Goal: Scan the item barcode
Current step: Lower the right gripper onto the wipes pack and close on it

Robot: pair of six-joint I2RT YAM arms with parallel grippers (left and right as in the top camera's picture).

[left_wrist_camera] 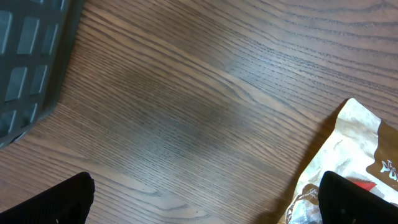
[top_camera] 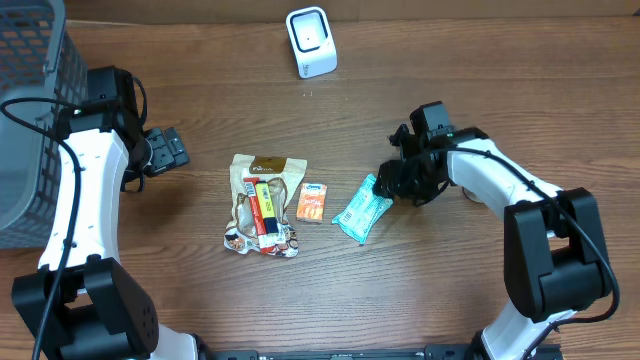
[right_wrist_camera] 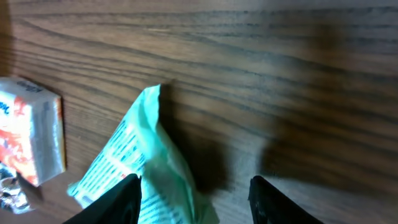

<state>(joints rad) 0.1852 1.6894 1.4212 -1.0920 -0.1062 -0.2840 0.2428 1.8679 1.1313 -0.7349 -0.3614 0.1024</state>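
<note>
A teal packet point(top_camera: 362, 208) lies flat on the wooden table, right of the middle. My right gripper point(top_camera: 386, 183) hovers at its right end. In the right wrist view the jaws of this gripper point(right_wrist_camera: 196, 200) stand apart, and the teal packet point(right_wrist_camera: 146, 165) has its crumpled end between them, close to the left finger point(right_wrist_camera: 121, 202). The white barcode scanner point(top_camera: 311, 42) stands at the far edge of the table. My left gripper point(top_camera: 166, 150) is wide open over bare wood, left of a brown and white snack bag point(top_camera: 265, 205). Between the left gripper's point(left_wrist_camera: 202, 202) fingers is only wood.
A small orange box point(top_camera: 311, 203) lies between the snack bag and the teal packet, and shows as an orange and white box point(right_wrist_camera: 34, 130) in the right wrist view. A red and yellow item point(top_camera: 264, 208) rests on the snack bag. A grey mesh basket point(top_camera: 30, 110) fills the far left.
</note>
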